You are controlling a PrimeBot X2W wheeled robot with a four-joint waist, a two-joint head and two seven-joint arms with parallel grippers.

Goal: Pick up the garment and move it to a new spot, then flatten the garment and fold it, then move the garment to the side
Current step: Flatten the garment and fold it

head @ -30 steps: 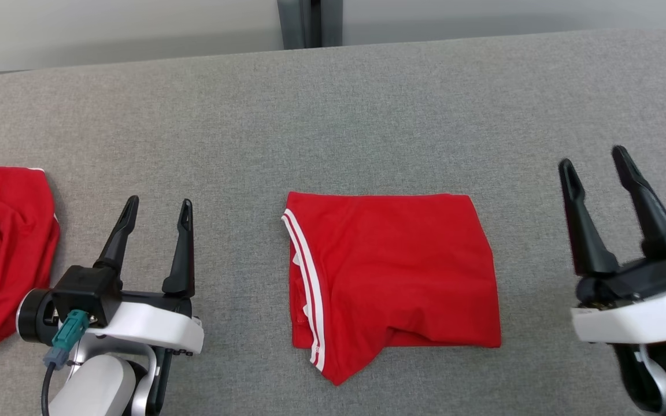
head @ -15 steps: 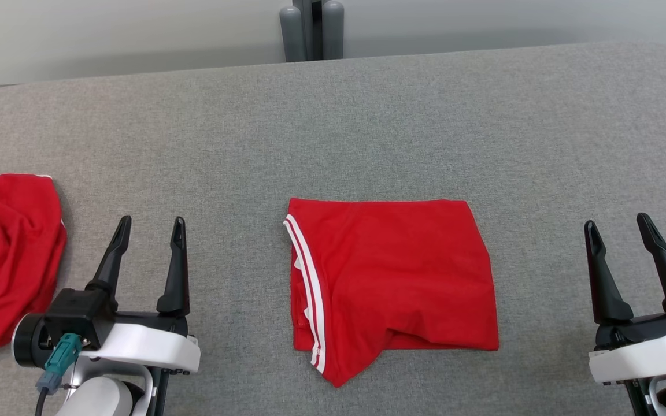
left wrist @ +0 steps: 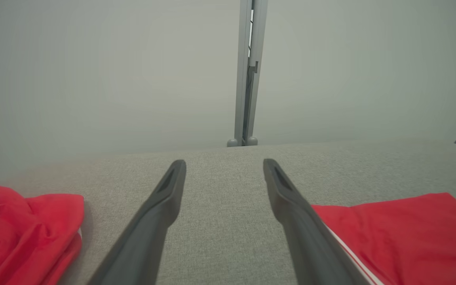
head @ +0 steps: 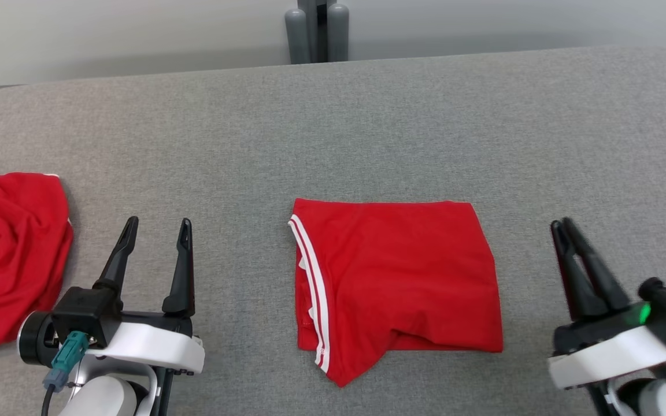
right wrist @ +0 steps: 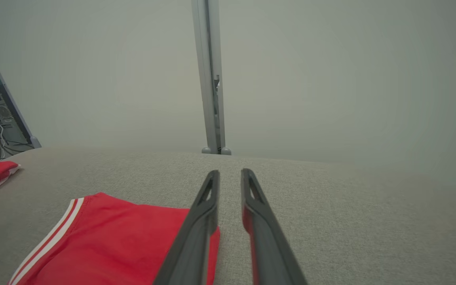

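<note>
Right gripper [head: 559,225] hovers low at the right, its two dark fingers drawn close with a slim gap and nothing between them. The left gripper [head: 158,221] stands with its fingers spread wide, also empty.

Between them, in the middle of the grey table [head: 367,127], lies the red garment [head: 396,271], folded into a flat, roughly square packet. Its longer side runs left to right, across the line from one gripper to the other. The edge with the white stripes [head: 310,271] faces the left gripper, and the plain folded edge faces the right one.

The right gripper is near that plain edge, while the left gripper is farther from the striped edge. The fold is still uneven, with a corner sticking out, so what seems left is straightening it and then carrying the packet to the side. A second red garment [head: 9,254] lies crumpled at the far left, well apart. The right arm looks better placed to reach in sideways, but its fingers would need to part first to take the layered edge.
</note>
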